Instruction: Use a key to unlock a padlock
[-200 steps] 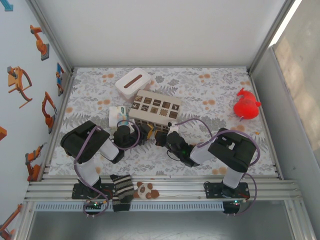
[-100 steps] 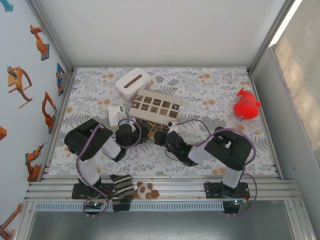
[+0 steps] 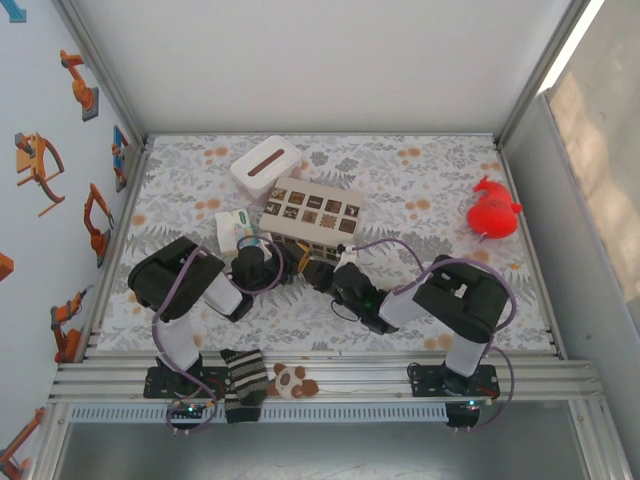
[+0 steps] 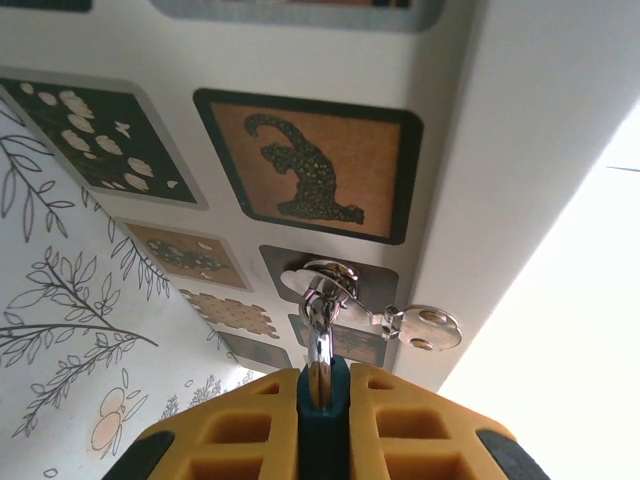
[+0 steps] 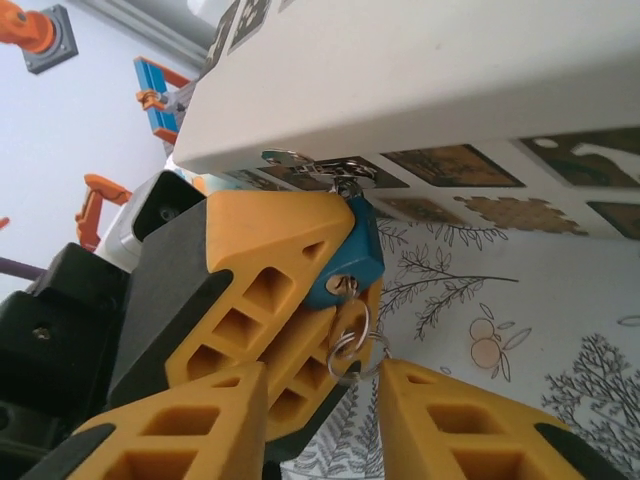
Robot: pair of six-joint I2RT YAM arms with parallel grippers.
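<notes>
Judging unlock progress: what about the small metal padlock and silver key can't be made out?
Left wrist: small metal padlock body squeezed between left gripper's yellow fingers; keyhole hidden.
Right wrist: whether silver key is turned; too small, crowded by fingers.
Top external: padlock and key too small, buried between left gripper and right gripper.

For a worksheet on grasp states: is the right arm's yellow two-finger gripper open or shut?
Open. In its wrist view, the right gripper shows yellow fingers well apart, floral tablecloth visible between them.
</notes>
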